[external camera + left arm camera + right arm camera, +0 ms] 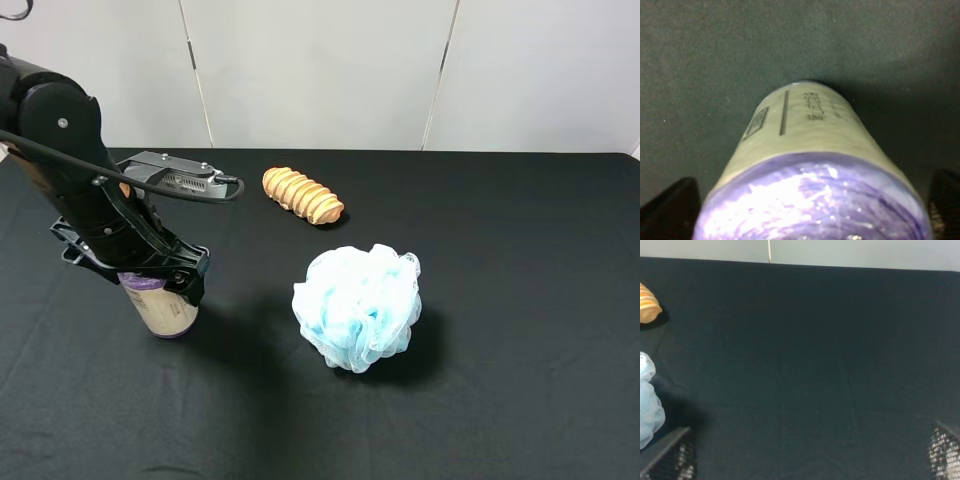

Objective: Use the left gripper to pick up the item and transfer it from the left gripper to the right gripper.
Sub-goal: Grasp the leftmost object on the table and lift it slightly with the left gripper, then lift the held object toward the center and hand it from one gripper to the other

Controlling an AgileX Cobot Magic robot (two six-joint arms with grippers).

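The item, a cream-wrapped roll with purple ends, stands upright on the black table at the left. My left gripper comes down over its top end, one finger on each side. In the left wrist view the item fills the frame and the black fingertips sit close to its two sides, and the gripper is closing on it. My right gripper is open over bare cloth with nothing between its fingers; it is outside the exterior high view.
A ribbed tan pastry lies at the back centre. A fluffy light-blue mesh sponge sits mid-table, right of the item. The black cloth-covered table stretches right, and a white wall stands behind.
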